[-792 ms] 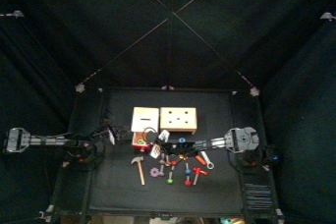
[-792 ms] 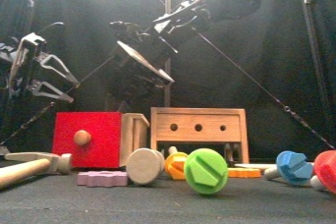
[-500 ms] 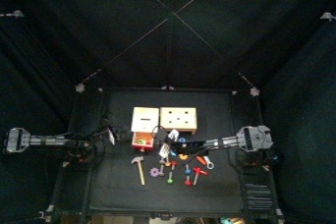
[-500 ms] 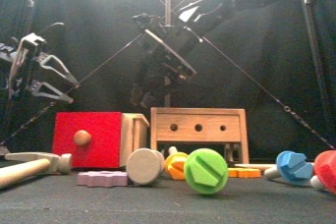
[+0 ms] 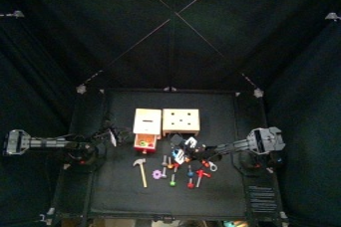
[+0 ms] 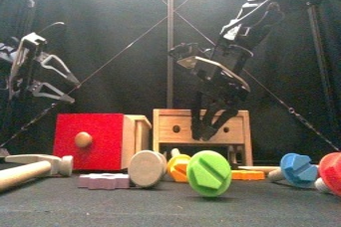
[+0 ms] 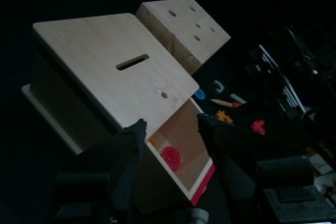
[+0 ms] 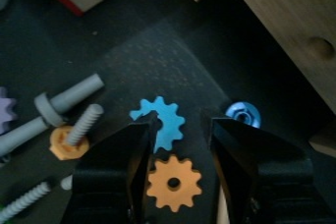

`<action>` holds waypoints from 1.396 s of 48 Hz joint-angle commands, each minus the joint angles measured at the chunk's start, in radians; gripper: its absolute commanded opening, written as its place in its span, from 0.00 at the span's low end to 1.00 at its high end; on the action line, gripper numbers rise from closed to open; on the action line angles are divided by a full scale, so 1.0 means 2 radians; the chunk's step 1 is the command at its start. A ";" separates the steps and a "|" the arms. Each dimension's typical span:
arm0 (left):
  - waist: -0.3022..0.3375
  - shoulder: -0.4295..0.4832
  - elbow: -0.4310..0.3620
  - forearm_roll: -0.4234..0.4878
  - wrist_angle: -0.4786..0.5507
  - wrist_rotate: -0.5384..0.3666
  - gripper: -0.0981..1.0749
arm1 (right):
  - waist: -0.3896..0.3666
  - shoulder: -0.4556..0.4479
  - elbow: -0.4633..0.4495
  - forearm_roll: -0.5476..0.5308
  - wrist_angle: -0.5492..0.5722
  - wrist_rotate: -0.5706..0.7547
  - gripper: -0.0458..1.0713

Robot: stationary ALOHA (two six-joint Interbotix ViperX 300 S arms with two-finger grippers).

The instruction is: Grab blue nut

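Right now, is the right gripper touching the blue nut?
Apart. The right wrist view shows the open right gripper hovering above the table, with the blue nut lying beyond one jaw.

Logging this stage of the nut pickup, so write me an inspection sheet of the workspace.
Surface: black table, toys spread across it.
Job's things: blue nut on the table beside the wooden box, not held.
Clutter: blue gear, orange gear, green screw, red box, hammer.
Grippers: right claw open over the gears; left claw near the red box, state unclear.
Cables: seen along the right arm.
Surroundings: black curtains.
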 commanded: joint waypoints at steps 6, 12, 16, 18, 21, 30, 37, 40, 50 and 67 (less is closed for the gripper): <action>0.001 0.000 -0.010 0.002 -0.002 0.001 0.80 | -0.017 -0.015 0.005 0.000 0.005 0.000 0.86; 0.002 -0.001 -0.009 0.002 -0.002 0.001 0.80 | -0.025 -0.014 0.014 0.003 0.001 0.000 0.89; 0.002 0.000 -0.008 0.002 -0.002 0.001 0.80 | -0.028 -0.012 0.020 0.005 -0.002 0.000 0.89; 0.002 -0.001 -0.008 0.002 -0.002 0.001 0.80 | -0.030 -0.012 0.023 0.005 -0.004 0.000 0.89; 0.003 0.000 -0.008 0.002 -0.002 0.001 0.80 | -0.035 -0.009 0.027 0.007 -0.012 0.000 0.89; 0.005 0.000 -0.008 0.002 -0.002 0.001 0.80 | -0.057 -0.005 0.037 0.007 -0.054 -0.001 0.89; 0.005 -0.001 -0.007 0.002 -0.002 0.001 0.80 | -0.069 -0.001 0.045 0.007 -0.064 -0.002 0.89; 0.004 0.000 -0.006 0.002 -0.002 0.000 0.80 | -0.071 0.001 0.050 0.007 -0.065 -0.002 0.89; 0.008 0.000 -0.006 0.002 -0.002 0.001 0.80 | -0.071 0.004 0.054 0.008 -0.082 -0.001 0.89; 0.009 0.000 -0.006 0.001 -0.002 0.001 0.80 | -0.071 0.023 0.053 0.008 -0.090 -0.002 0.89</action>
